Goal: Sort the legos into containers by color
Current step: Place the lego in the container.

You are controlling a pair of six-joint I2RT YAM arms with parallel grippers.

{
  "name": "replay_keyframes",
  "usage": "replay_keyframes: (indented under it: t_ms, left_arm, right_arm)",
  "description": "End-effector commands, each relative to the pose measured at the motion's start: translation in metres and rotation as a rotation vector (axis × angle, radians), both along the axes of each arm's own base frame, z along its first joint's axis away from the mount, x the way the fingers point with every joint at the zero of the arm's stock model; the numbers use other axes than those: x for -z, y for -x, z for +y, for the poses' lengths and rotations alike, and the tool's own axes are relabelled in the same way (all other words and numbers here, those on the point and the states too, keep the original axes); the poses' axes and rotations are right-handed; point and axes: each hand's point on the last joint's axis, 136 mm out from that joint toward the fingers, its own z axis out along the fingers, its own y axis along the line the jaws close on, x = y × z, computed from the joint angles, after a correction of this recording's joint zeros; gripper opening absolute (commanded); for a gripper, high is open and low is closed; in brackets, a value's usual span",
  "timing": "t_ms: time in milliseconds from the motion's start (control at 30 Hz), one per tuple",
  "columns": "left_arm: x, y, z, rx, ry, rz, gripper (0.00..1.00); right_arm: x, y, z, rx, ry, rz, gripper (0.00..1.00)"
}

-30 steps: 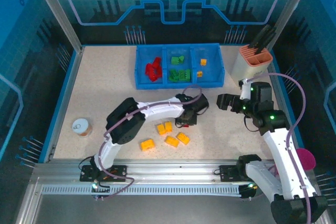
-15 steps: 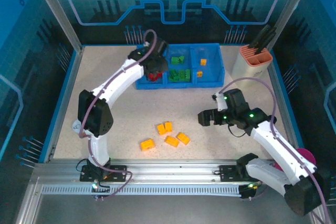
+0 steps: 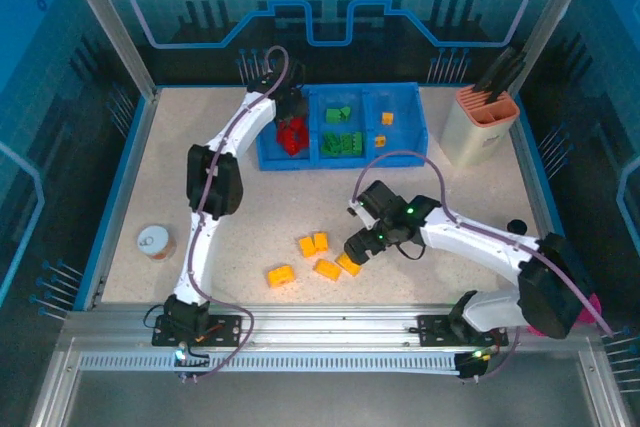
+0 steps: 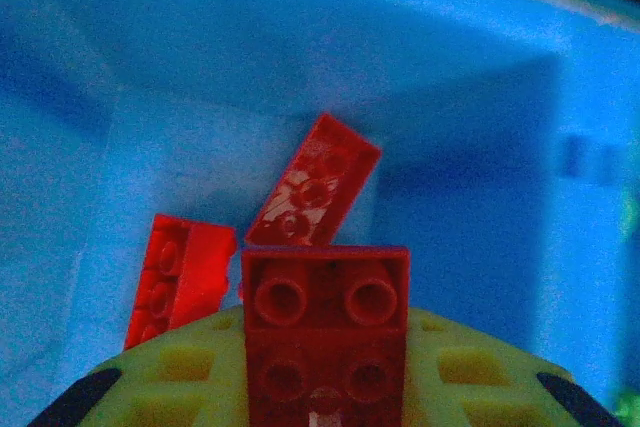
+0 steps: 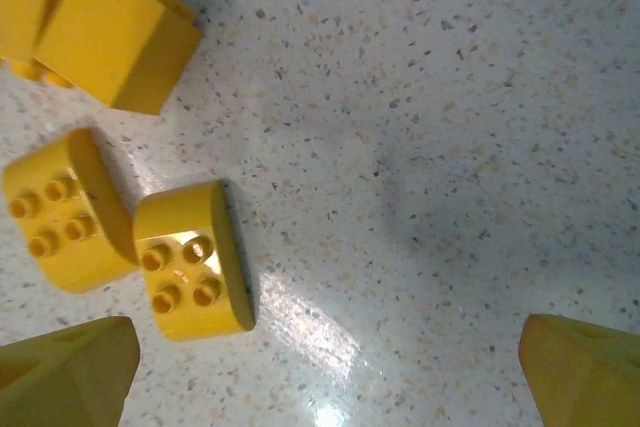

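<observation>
My left gripper point(image 3: 291, 113) hangs over the left compartment of the blue tray point(image 3: 340, 159), shut on a red brick point(image 4: 325, 292). Two more red bricks point(image 4: 312, 185) lie below it in that compartment. Green bricks point(image 3: 343, 142) fill the middle compartment and two yellow ones point(image 3: 386, 119) lie in the right. Several yellow bricks point(image 3: 313, 244) remain loose on the table. My right gripper point(image 3: 358, 247) stands open just above them, a rounded yellow brick point(image 5: 190, 262) lying near its left fingertip point(image 5: 65, 372).
A beige holder with an orange rim point(image 3: 480, 119) stands at the back right. A small round can point(image 3: 157, 242) sits near the table's left edge. A pink cup point(image 3: 585, 302) peeks from behind the right arm at the near right.
The left gripper carried the red brick from the table's middle to the tray's left compartment. The right gripper swung left and down to the yellow bricks.
</observation>
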Motion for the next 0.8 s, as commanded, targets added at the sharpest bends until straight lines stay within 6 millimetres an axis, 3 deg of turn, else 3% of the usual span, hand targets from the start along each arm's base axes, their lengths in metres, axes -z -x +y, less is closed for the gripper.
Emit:
replay_keyframes:
  t_ms: [0,200,367,467,600,767]
  left_arm:
    - [-0.003,-0.004,0.003,-0.003,0.044,0.008,0.24]
    - [0.007,-0.004,0.002,0.009,0.051,0.021,0.34]
    - [-0.002,-0.005,0.002,0.026,0.052,0.001,0.42]
    - [-0.012,-0.006,0.002,0.026,0.061,-0.018,0.51]
    - [-0.031,-0.004,0.001,0.037,0.076,-0.042,0.55]
    - [-0.072,0.002,-0.001,0.066,0.099,-0.101,0.56]
  right_arm:
    - [0.003,-0.009,0.016,-0.058,0.014,-0.043,0.98]
    - [0.0,-0.009,0.052,-0.099,-0.098,-0.002,0.95]
    - [0.008,-0.002,0.056,-0.115,-0.095,0.041,0.93]
    - [0.014,0.003,0.056,-0.134,-0.085,0.056,0.9]
    - [0.018,0.009,0.054,-0.177,-0.058,0.069,0.88]
    - [0.029,0.014,0.053,-0.229,0.01,0.079,0.85]
